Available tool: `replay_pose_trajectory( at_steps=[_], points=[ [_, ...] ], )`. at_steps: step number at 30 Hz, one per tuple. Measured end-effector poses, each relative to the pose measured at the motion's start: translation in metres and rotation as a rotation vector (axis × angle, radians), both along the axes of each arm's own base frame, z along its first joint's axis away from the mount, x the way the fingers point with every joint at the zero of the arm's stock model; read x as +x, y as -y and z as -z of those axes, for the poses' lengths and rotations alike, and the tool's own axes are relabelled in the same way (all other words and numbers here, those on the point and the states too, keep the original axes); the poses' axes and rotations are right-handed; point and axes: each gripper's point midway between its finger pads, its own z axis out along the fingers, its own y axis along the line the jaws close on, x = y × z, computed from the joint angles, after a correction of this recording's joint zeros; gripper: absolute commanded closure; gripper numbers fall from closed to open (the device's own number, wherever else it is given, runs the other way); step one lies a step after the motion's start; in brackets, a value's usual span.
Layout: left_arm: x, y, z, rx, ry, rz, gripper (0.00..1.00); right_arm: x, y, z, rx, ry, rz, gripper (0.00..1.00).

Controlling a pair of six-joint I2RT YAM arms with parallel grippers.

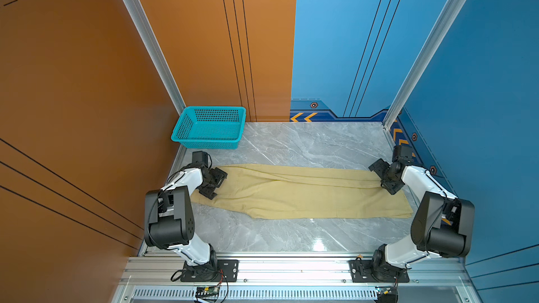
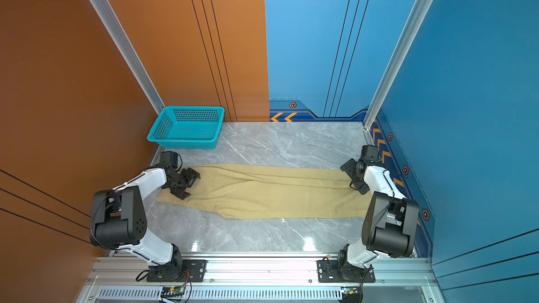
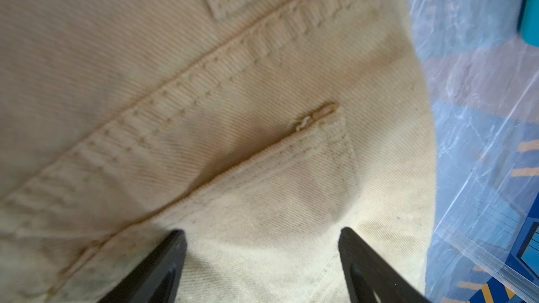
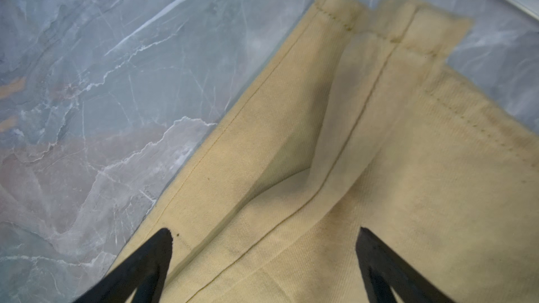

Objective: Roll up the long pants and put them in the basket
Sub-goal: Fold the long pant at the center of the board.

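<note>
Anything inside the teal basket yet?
Nothing: in both top views the basket shows only its bare mesh floor. The long pants lie flat on the table, outside it. Its near wall may hide a thin strip of floor.

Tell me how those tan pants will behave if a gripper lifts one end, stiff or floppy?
Probably floppy: the pants lie flat with soft folds, so a lifted end would likely sag. The glossy table may let them slide when pushed. Unlikely to roll away.
</note>
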Motion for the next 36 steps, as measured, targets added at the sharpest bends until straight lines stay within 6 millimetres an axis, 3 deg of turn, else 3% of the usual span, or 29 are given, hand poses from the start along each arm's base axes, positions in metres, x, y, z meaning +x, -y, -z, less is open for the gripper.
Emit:
replay_pose_trajectory(
  at_steps=[17,21,29,36],
  points=[
    [0.009,-0.002,0.002,-0.001,0.013,-0.005,0.15,0.008,-0.076,0.032,0.009,-0.075,-0.121,0.0],
    [0.011,-0.003,0.002,-0.011,0.023,-0.012,0.15,0.007,-0.082,0.05,0.009,-0.122,-0.124,0.0],
    [0.01,-0.005,0.0,-0.038,0.051,-0.026,0.15,0.015,-0.085,0.049,0.008,-0.115,-0.114,0.0],
    [0.01,-0.006,-0.001,-0.053,0.062,-0.031,0.15,0.008,-0.089,0.047,0.003,-0.11,-0.125,0.0]
  ],
)
